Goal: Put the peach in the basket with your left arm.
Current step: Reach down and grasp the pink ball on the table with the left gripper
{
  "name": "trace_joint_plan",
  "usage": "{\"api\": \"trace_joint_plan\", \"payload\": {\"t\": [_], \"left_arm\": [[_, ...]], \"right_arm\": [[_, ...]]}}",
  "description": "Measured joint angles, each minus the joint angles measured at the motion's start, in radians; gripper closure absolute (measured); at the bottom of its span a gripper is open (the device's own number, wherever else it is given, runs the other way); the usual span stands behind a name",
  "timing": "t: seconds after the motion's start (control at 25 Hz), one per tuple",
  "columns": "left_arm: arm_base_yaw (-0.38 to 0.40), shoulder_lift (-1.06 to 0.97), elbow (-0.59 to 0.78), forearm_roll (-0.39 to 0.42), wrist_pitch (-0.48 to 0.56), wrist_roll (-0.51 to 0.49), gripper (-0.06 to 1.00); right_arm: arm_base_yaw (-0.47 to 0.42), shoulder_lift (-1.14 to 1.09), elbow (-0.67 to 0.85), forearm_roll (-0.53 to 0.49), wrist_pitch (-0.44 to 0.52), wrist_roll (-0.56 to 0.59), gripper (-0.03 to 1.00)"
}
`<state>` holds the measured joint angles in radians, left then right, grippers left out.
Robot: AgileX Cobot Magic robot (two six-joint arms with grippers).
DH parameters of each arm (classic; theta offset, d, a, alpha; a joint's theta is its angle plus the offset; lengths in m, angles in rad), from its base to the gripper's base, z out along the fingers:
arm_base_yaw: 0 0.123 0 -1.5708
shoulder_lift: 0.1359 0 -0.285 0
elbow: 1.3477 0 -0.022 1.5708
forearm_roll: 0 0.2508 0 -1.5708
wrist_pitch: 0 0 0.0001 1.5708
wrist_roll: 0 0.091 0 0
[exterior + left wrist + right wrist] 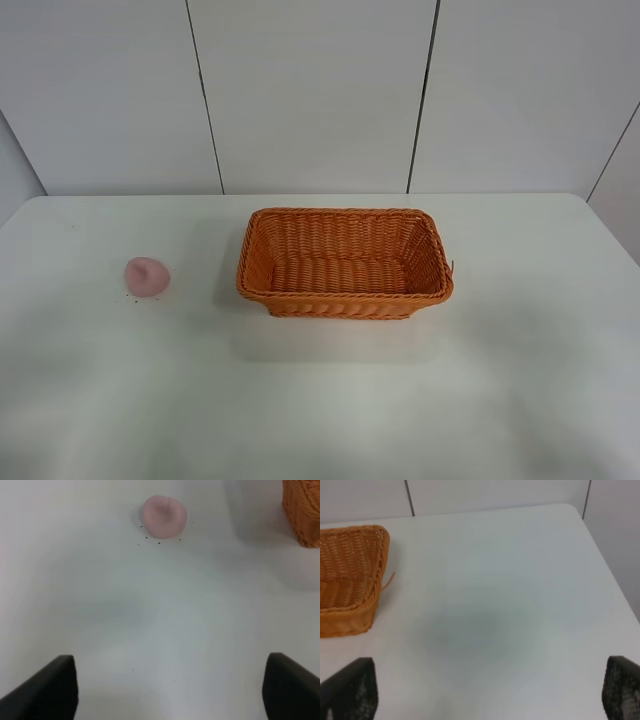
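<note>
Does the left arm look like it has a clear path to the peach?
Probably yes. The left gripper is open, and only bare table lies between it and the peach; the basket sits off to the side.

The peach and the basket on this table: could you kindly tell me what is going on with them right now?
Nothing is being handled at this moment. The peach lies on the white table, to the left of the basket in the high view and apart from it, and the basket is empty. The left gripper is open with the peach ahead of it, not touching it. The right gripper is open too, holding nothing, near the basket's other end.
</note>
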<state>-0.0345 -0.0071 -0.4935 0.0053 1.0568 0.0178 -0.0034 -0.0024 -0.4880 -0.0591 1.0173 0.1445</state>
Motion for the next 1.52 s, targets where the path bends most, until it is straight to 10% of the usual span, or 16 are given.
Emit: {"api": "trace_joint_plan", "payload": {"t": [0.52, 1.52], "left_arm": [[0.000, 0.068, -0.026, 0.003, 0.000, 0.000, 0.09], [0.000, 1.826, -0.962, -0.013, -0.086, 0.029, 0.09]], "right_arm": [[0.000, 0.000, 0.000, 0.000, 0.000, 0.000, 0.27], [0.000, 0.000, 0.000, 0.000, 0.000, 0.000, 0.27]]}}
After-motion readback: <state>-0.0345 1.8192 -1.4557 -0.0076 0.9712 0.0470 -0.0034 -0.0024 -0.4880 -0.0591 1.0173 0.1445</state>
